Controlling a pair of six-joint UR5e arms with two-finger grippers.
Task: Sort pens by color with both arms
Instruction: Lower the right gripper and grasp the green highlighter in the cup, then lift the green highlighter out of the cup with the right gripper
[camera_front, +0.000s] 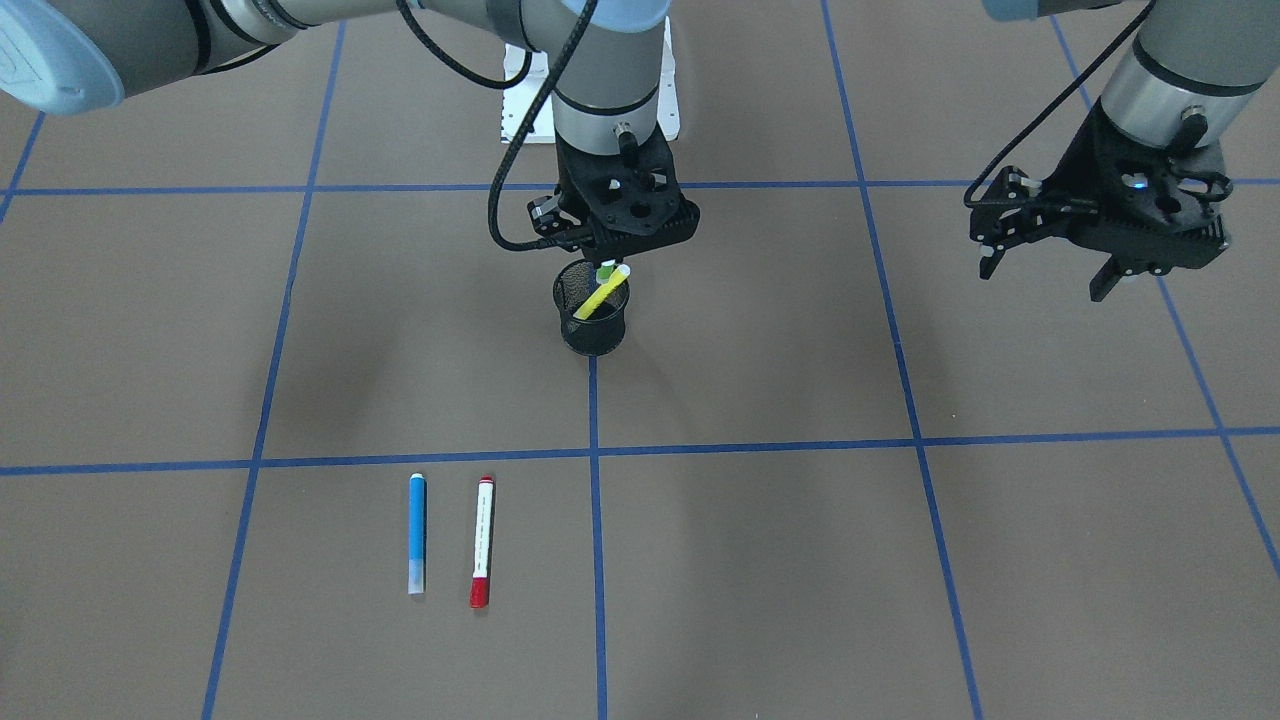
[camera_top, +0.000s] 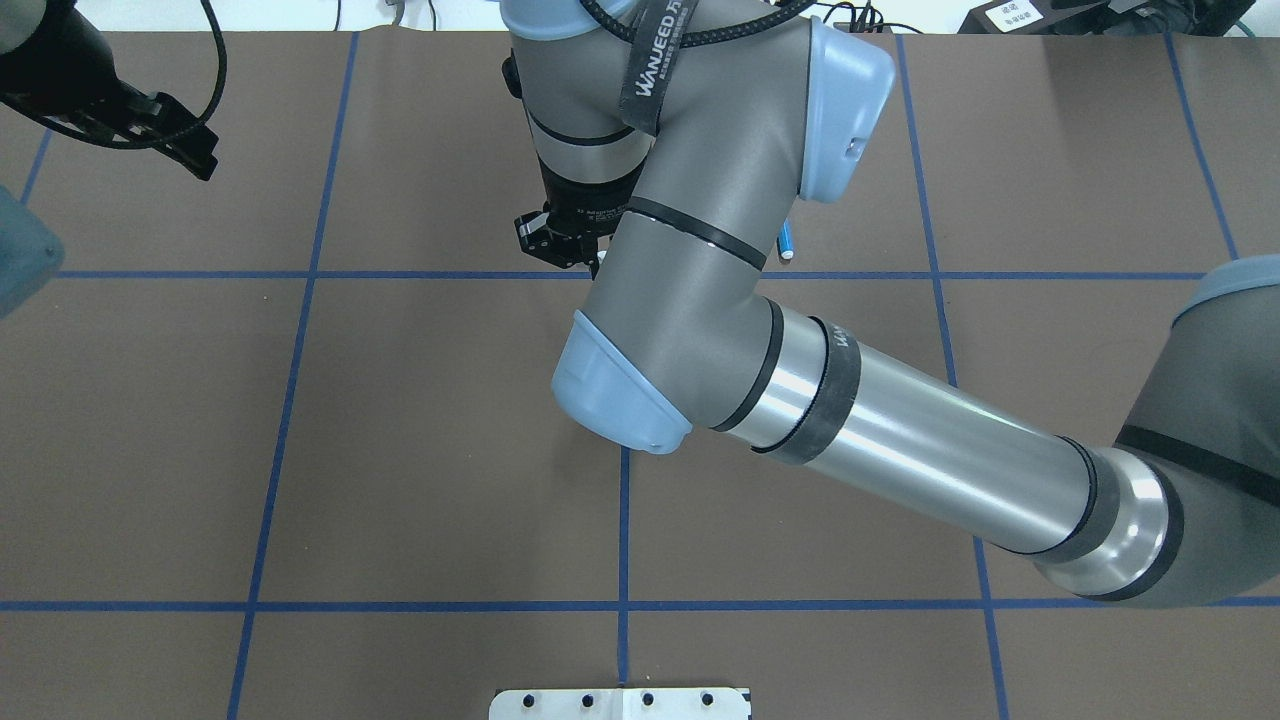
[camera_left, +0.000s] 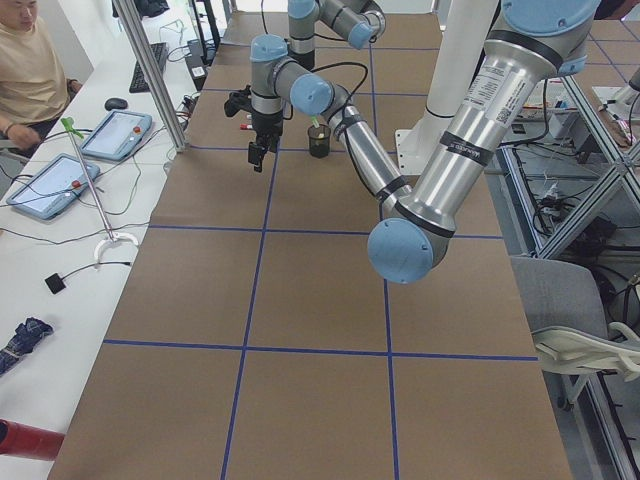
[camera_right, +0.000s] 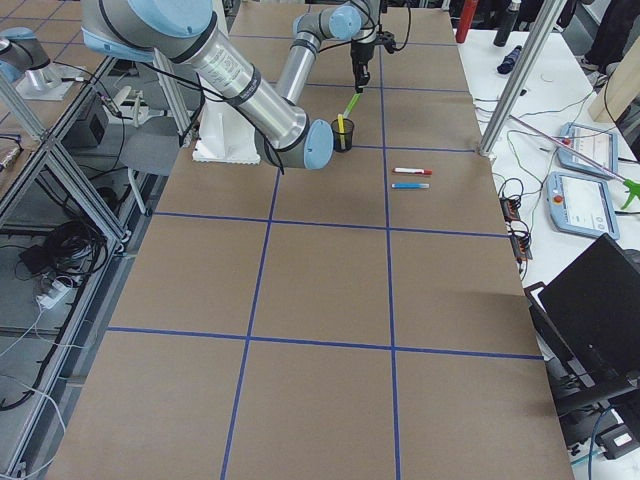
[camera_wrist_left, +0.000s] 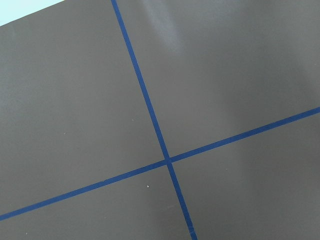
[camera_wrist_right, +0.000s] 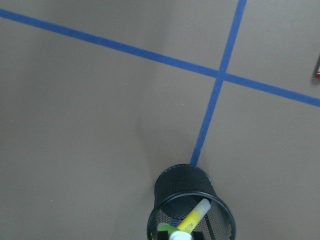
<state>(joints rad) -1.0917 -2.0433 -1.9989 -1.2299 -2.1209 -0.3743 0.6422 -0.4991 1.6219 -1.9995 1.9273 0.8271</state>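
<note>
- The neon green highlighter (camera_right: 350, 103) is clamped at its upper end by the right gripper (camera_front: 610, 258) and hangs directly beneath it. Its long axis is near upright, slightly tilted, with the lower end at the mouth of the black mesh cup (camera_front: 594, 325).
- The yellow highlighter (camera_front: 598, 296) is seen leaning in the cup, pale end up.
- The left gripper (camera_front: 1048, 275) is held wide open and empty, well apart from the cup; the right gripper is much the nearer.
- The blue highlighter (camera_front: 417, 530) and the red-capped marker (camera_front: 482, 540) are laid side by side on the table (camera_front: 800, 560), parallel, with their long axes running toward the robot.
</note>
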